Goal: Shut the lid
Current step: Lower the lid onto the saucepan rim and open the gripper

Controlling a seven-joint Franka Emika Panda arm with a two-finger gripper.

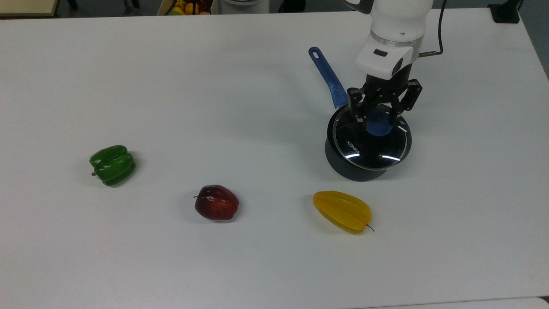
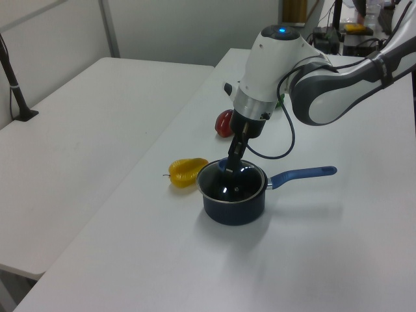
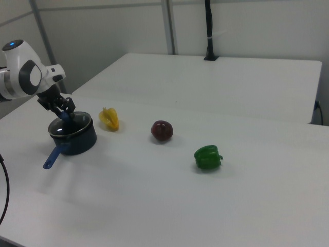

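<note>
The lid [image 1: 371,143] sits on the dark saucepan [image 1: 343,165] at the top view's right. The gripper [image 1: 378,120] straddles its blue knob [image 1: 379,125]; whether it grips is unclear.

A white table [image 1: 240,77] carries a dark saucepan [image 1: 347,167], starfruit [image 1: 342,211], red apple [image 1: 216,202] and green pepper [image 1: 113,165].

1. lid [image 1: 371,143]: clear glass, metal rim, blue knob, white lettering
2. pot [image 1: 343,165]: dark, blue handle
3. starfruit [image 1: 342,210] yellow, apple [image 1: 216,202] dark red, pepper [image 1: 113,165] green
4. tabletop [image 1: 171,86] white
</note>
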